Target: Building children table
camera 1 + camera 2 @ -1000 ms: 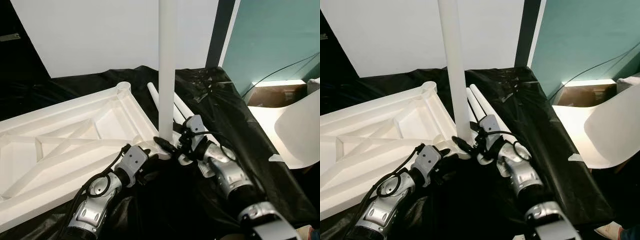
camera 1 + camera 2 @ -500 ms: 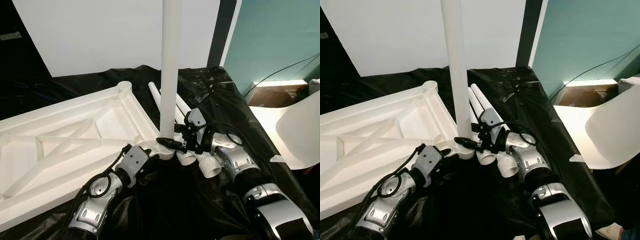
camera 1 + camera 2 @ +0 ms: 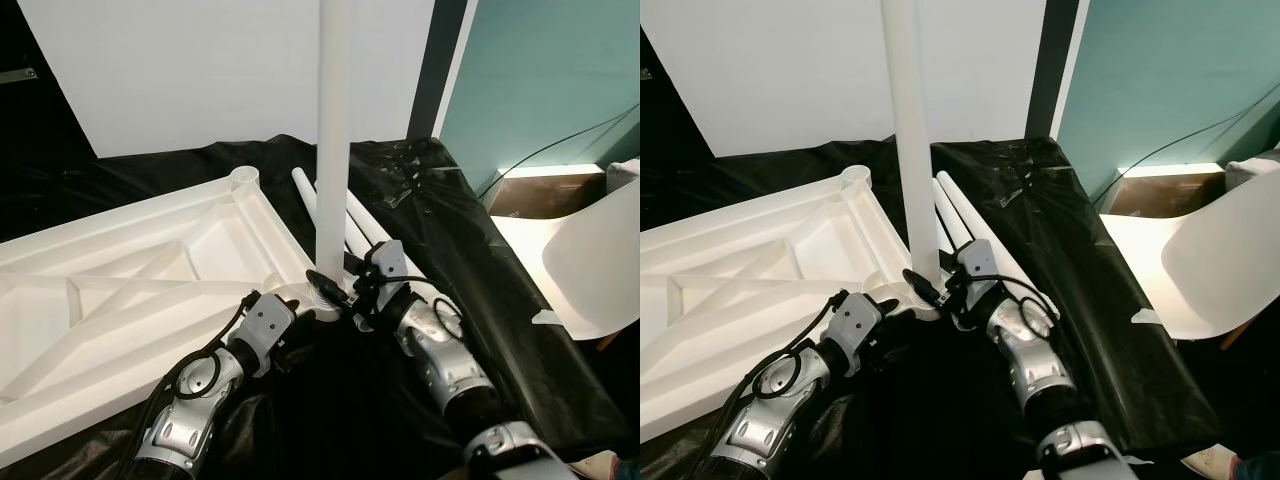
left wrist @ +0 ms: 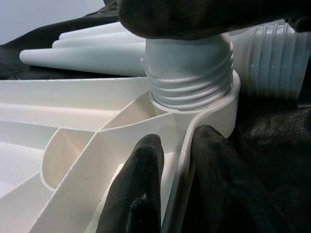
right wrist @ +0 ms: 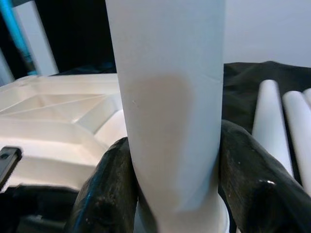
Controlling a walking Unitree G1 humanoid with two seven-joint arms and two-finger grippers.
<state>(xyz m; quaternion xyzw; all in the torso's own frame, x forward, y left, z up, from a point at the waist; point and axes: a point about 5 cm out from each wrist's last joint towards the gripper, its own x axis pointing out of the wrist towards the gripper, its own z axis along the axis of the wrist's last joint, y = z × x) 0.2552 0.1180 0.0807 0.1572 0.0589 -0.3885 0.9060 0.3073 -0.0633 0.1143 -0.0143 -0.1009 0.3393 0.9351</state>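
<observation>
The white table top [image 3: 150,270] lies upside down on a black sheet. One white leg [image 3: 332,150] stands upright in its near corner socket [image 4: 214,111], the threaded end [image 4: 189,77] partly showing above the socket. My right gripper [image 3: 335,285] is shut on this leg just above its base, one finger [image 5: 104,189] on each side of it. My left gripper [image 3: 290,310] is shut on the table top's rim beside the socket, with the rim between its fingers [image 4: 141,184]. Spare white legs [image 3: 365,225] lie on the sheet just behind the upright one.
The black sheet [image 3: 470,250] covers the work surface and drops off at the right. A white chair [image 3: 590,260] stands to the right, with a cable and a brown box behind it. A white panel and a teal wall are at the back.
My right wrist and forearm swung out to the right around the leg's base, then came back in. The leg stays upright in the socket. My left gripper kept its hold.
</observation>
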